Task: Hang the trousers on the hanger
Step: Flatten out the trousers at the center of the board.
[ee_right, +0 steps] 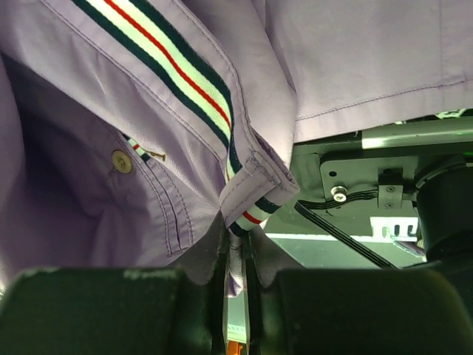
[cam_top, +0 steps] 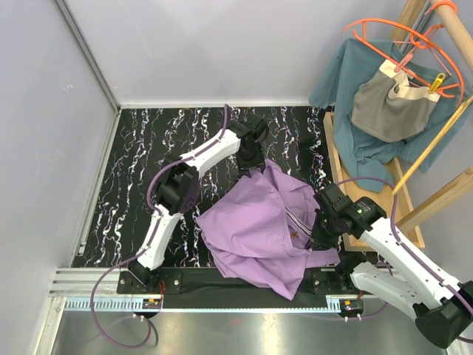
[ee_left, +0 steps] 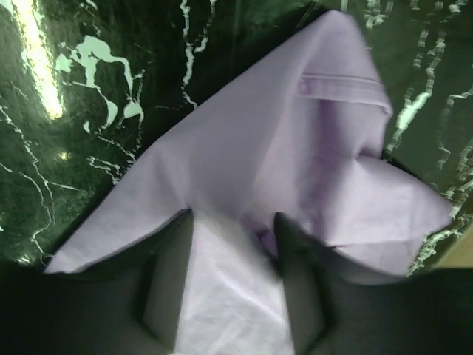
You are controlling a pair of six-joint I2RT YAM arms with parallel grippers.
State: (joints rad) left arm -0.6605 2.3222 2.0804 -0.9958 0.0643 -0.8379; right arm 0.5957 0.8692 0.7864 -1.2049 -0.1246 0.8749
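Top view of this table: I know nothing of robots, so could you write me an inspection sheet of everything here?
Surface: black marbled table, white veins.
Job's things: lilac trousers heaped mid-table; yellow hanger not made out.
Clutter: teal shirt, grey garment and orange hangers on the wooden rack, right.
Tools: left tool open over trouser cloth; right tool shut on trousers by the striped waistband.
Cables: purple cables loop from both arm bases.
Surroundings: pale walls; metal rails and a black base plate along the front edge.

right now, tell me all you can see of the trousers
Lilac cloth trousers, crumpled in a heap on the black marbled table, near edge over the base plate. Its waistband has white, dark and red stripes, a button nearby. The right claw pinches the waistband's end; the open left claw straddles a far fold.
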